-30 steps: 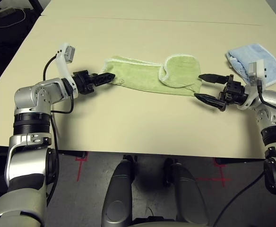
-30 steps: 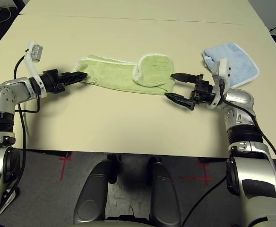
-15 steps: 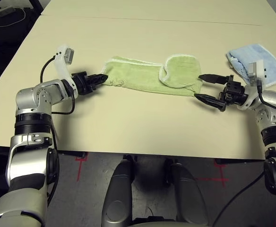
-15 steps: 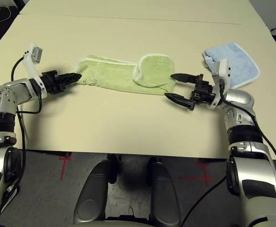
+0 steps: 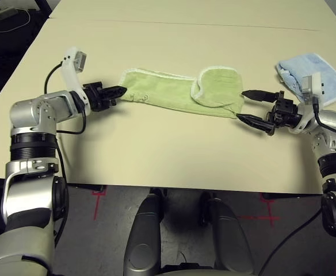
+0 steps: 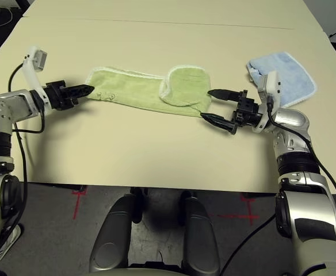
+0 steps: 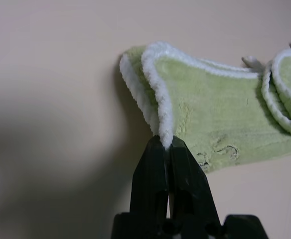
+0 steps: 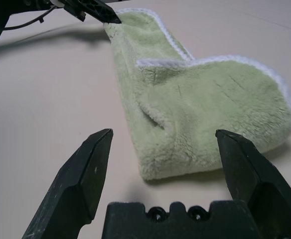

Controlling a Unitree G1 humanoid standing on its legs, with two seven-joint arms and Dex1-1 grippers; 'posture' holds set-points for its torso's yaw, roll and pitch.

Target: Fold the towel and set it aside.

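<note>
The light green towel (image 5: pixel 174 93) lies stretched across the middle of the table, its right end folded back over itself in a rounded flap (image 5: pixel 218 85). My left gripper (image 5: pixel 120 91) is shut on the towel's left end; the left wrist view shows the white edging (image 7: pixel 161 117) pinched between the black fingers (image 7: pixel 166 164). My right gripper (image 5: pixel 253 107) stands open just off the towel's right end, one finger on each side of the folded edge (image 8: pixel 170 164), touching nothing.
A light blue towel (image 5: pixel 315 75) lies folded at the right, behind my right wrist. The tan table (image 5: pixel 156 155) has bare surface in front of the towel and behind it. The table's front edge (image 5: pixel 174 187) runs close below both arms.
My left gripper has shut on the towel's left end and drawn it to the left, stretching the cloth out. The right gripper has stayed open in place.
</note>
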